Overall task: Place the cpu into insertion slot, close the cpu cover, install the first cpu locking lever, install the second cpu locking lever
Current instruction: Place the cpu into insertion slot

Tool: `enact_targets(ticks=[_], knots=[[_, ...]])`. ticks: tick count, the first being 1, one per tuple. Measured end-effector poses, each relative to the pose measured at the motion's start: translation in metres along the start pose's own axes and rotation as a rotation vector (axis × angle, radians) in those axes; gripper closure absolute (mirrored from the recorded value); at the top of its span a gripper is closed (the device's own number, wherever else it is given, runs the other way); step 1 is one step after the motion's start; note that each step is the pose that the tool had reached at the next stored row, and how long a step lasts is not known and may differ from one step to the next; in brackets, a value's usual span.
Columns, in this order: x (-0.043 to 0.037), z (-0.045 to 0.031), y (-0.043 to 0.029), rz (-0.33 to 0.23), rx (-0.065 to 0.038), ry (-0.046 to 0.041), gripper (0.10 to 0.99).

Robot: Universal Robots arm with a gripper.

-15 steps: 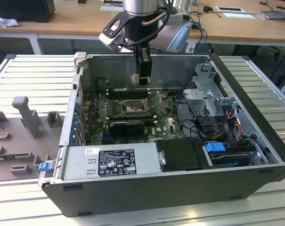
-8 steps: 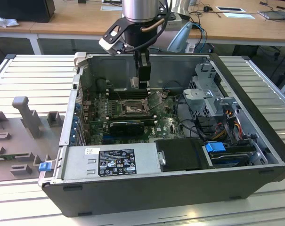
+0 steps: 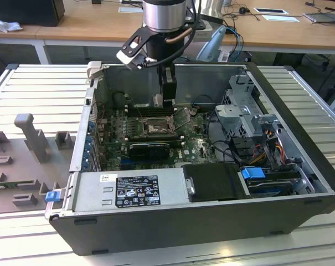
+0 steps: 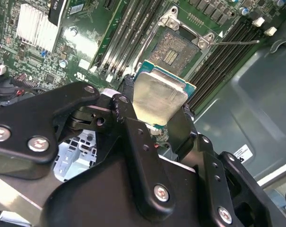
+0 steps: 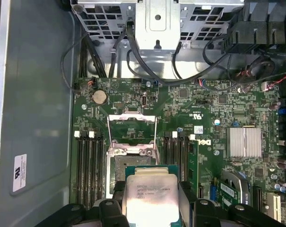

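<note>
1. While the computer case (image 3: 184, 224) lies open on its side on the bench (image 3: 40, 94), the robot arm (image 3: 164, 14) reaches down into it from above.
2. The fingers (image 4: 127, 101) are clenched on the cpu (image 4: 159, 97). One finger presses on each of two opposite edges. The shiny grey top shows between them in both wrist views.
3. The cpu is up in the air. It hangs over the green motherboard (image 3: 197, 145), near the insertion slot (image 4: 173, 49), and does not touch it.
4. Nothing sits in the insertion slot. Its dark square middle is bare inside the silvery rim.
5. The cpu cover (image 5: 131, 115) stands flipped up at one side of the slot. In the first wrist view, green board shows through its big window.
6. A thin metal rod (image 4: 237, 42) sticks out from one corner of the slot, across the long black memory slots (image 5: 88, 161). It is likely one of the locking levers, and it looks swung free, not hooked down.
7. The step in hand seems to be the first one, putting the cpu into the slot. The cover is not yet shut and no lever looks fastened.
8. This step likely calls for great care. The cpu would have to sit square over the slot, with its edges lined up with the rim, and go down flat and softly. A tilted or pushed chip could hurt the tiny contacts. In the second wrist view the cpu seems to be beside the slot, not right over it.
</note>
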State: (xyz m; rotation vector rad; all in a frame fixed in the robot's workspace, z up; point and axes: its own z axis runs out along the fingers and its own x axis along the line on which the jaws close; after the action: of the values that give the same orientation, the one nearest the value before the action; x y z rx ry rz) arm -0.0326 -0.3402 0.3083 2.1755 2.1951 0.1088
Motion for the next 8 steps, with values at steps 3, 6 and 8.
enact_targets(ticks=[3, 6, 8], knots=[[0.0, 0.0029, -0.0002, 0.0, 0.0, 0.0, 0.557], [-0.0001, 0.0055, -0.0005, 0.0, 0.0, 0.0, 0.557], [-0.0001, 0.0072, -0.0006, 0.0, 0.0, 0.0, 0.557]])
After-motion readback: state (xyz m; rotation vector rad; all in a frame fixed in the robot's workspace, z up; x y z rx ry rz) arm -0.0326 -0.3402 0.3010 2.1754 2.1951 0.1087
